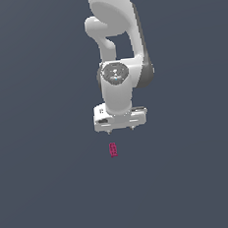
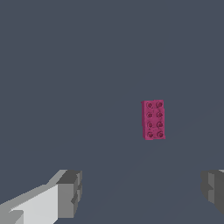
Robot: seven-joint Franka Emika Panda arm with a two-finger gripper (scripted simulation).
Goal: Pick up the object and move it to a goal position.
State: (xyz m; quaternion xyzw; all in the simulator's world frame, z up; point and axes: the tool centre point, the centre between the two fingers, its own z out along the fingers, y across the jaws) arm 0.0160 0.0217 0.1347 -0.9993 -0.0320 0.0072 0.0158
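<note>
While the white arm (image 1: 114, 47) hung from above, its gripper (image 1: 121, 129) pointed down with fingers (image 2: 70, 192) spread wide apart, holding nothing. Block (image 1: 113, 149): one, magenta-red, small, rectangular, upper face studded in two rows of four; lay free on the plain grey floor (image 1: 44, 192), below the gripper and near its finger on the exterior view's left, touching neither finger

The arm (image 1: 114, 42) is glossy white with rounded links, a dark grey band at its side and a grey round joint cap, ending in a flat white gripper (image 1: 121, 130) with boxy grey fingertips (image 2: 70, 192).
</note>
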